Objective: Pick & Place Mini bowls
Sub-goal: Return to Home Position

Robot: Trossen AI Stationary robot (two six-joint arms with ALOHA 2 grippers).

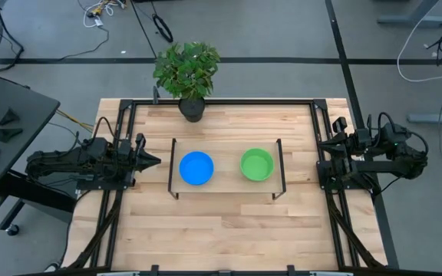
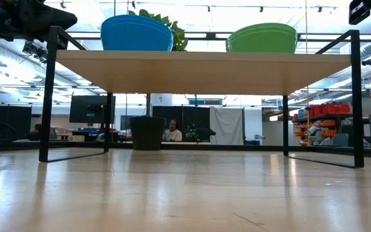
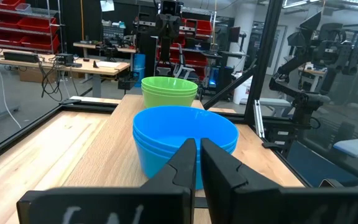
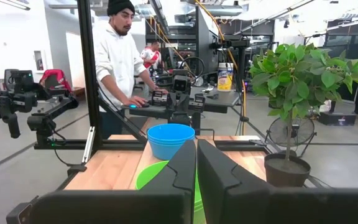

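Fingers of the left gripper [image 3: 197, 144] stand pressed almost together with only a thin slit between them and nothing in it. The right gripper [image 4: 196, 146] shows the same: closed and empty.

Just beyond the left fingertips, apart from them, sits the stack of bright blue round plastic mini bowls [image 3: 166, 130], its layered rims showing it is more than one bowl. The exact count is hard to read. Behind it stands the nested stack of bright green round plastic mini bowls [image 3: 169, 90].

Both stacks rest side by side on the light wooden shelf with a black metal frame [image 1: 226, 184]. From above, blue is on the left arm's side and green on the right arm's. The low view confirms both sit on top of the board, with no bowl on the pale wooden table [image 1: 229, 230] beneath.

Each arm is held raised at its own edge of the table, gripper pointed inward at the shelf, the right one farther from it. The leafy green plant in a dark pot [image 1: 188, 69] stands behind the shelf at the far edge. A person in a white hooded top [image 4: 120, 62] stands beyond the table.

My judgement is that sorting is finished and the step in hand is parking the arms. The next move calls only for settling into rest, keeping the left fingertips clear of the blue stack.
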